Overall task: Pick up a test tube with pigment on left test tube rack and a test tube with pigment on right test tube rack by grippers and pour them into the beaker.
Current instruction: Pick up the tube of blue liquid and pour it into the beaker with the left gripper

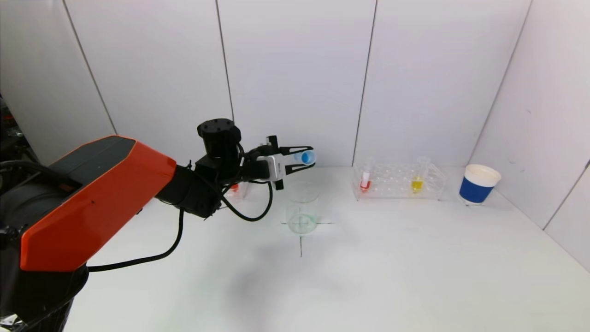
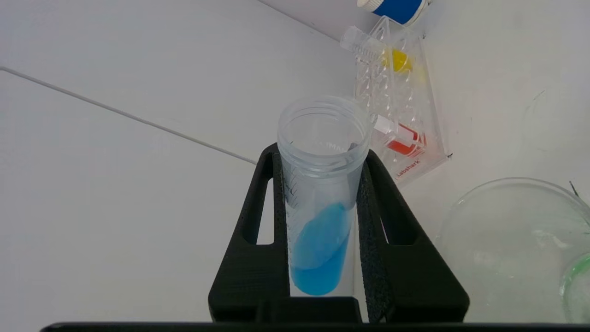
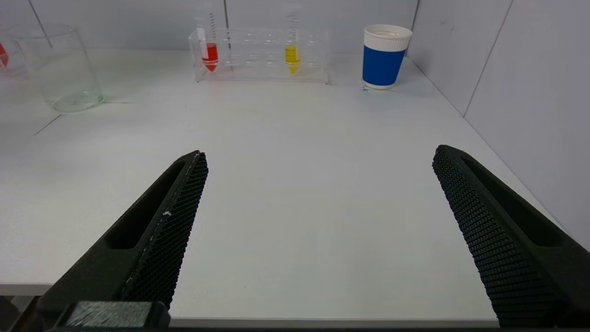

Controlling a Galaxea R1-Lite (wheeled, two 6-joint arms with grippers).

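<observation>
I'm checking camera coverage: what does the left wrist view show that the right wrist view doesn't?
Only the left wrist view shows the left claw shut on the test tube of blue pigment, tilted near the beaker. Only the right wrist view shows the open right claw. Both show the beaker, right test tube rack with red and yellow tubes, and blue paper cup.

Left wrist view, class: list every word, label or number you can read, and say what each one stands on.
"Labshark": printed on the base of the clear test tube rack, beside a red mark.
Embossed lettering on the inner wall of the blue-pigment test tube: too faint to read.
Graduation marks on that tube's side: too small to read.
Blue paper cup: no text visible.
</observation>
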